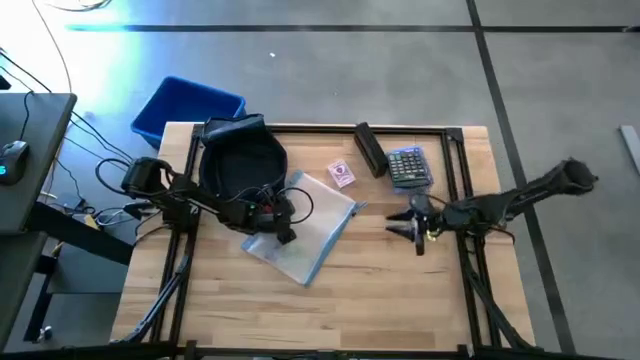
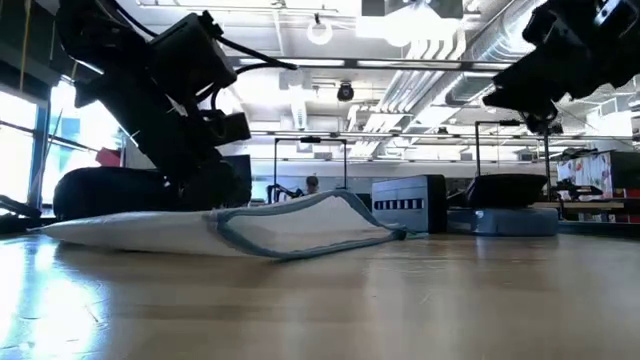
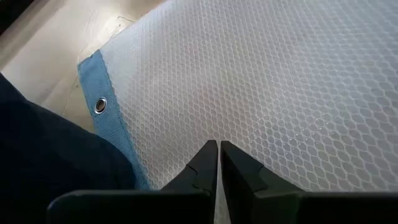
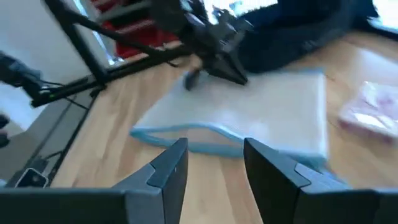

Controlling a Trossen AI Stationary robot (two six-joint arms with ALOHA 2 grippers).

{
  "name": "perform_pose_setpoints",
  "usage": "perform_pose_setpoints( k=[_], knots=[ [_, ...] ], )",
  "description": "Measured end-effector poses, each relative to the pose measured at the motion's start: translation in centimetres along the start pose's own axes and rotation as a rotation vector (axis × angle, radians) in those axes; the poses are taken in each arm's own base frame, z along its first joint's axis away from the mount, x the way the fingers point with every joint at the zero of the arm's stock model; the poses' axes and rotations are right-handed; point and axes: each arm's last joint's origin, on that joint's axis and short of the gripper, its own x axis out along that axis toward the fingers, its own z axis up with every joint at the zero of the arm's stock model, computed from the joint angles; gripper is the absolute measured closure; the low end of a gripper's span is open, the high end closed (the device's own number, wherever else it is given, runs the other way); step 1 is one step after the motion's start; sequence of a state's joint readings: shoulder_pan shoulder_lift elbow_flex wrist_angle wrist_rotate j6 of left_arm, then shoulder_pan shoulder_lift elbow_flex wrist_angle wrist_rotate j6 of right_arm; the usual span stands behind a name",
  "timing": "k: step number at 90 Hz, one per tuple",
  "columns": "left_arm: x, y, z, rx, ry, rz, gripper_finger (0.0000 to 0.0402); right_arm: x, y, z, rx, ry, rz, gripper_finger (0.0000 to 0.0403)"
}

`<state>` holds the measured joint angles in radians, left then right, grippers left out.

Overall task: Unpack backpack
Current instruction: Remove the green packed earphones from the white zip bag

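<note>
The dark navy backpack (image 1: 240,160) lies at the table's far left, its edge (image 3: 37,155) resting beside a clear mesh pouch with blue trim (image 1: 312,232). The pouch lies flat on the table near the middle, its open mouth (image 2: 330,215) bulging up. My left gripper (image 1: 287,235) is shut and points down at the pouch's end nearest the backpack (image 3: 218,149). My right gripper (image 1: 395,225) hangs open above the bare wood to the right of the pouch, facing it (image 4: 214,162), with nothing between its fingers. My left gripper comes from above, slanting, and its shut fingertips (image 3: 208,152) stand at the pouch's mesh face (image 3: 217,134), a little in from the blue-trimmed edge with the eyelet (image 3: 99,104). I cannot tell whether they touch the mesh. The pouch lies flat on the table.
A pink card pack (image 1: 342,175), a black box (image 1: 370,150) and a calculator (image 1: 408,165) lie at the far right of the middle. A bright blue bin (image 1: 185,108) stands off the table's far left corner. Bare wood fills the near half.
</note>
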<state>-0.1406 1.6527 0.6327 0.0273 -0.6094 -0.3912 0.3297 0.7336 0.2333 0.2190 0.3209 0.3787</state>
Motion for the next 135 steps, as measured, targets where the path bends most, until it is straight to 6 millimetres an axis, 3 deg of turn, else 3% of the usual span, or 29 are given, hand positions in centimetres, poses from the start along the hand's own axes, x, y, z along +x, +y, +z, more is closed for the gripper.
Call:
perform_pose_setpoints(
  k=[10, 22, 42, 56, 83, 105, 123, 135],
  knots=[
    [0.0, 0.0, 0.0, -0.001, 0.000, 0.000, 0.0402, 1.8, 1.1, -0.7, -0.059, -0.029, -0.019, 0.0263],
    [0.0, 0.0, 0.0, 0.000, 0.000, 0.000, 0.0402, 4.8, 2.2, -2.0, -0.245, 0.071, -0.049, 0.0263],
    [-0.2, -0.3, -0.2, 0.026, 0.001, -0.005, 0.0402, 12.1, 4.4, -3.5, -0.454, 0.255, -0.087, 0.0263],
    [-1.3, -0.9, 0.1, 0.079, -0.053, 0.057, 0.0402, 16.6, 4.2, -4.5, -0.535, 0.488, -0.201, 0.0263],
    [-5.1, -3.4, 2.0, 0.216, -0.206, 0.113, 0.0402, 23.2, 4.5, -2.6, -0.624, 0.462, -0.252, 0.0263],
    [-8.7, -6.9, 3.2, 0.307, -0.281, -0.094, 0.0402, 25.3, 4.8, 0.6, -0.583, 0.354, -0.309, 0.0263],
    [-11.0, -9.4, 3.2, 0.336, -0.315, -0.430, 0.0397, 25.1, 5.2, 0.1, -0.563, 0.378, -0.283, 0.0263],
    [-11.3, -10.9, 3.3, 0.369, -0.376, -0.601, 0.0391, 25.0, 5.4, -0.1, -0.569, 0.386, -0.289, 0.0263]
  ],
)
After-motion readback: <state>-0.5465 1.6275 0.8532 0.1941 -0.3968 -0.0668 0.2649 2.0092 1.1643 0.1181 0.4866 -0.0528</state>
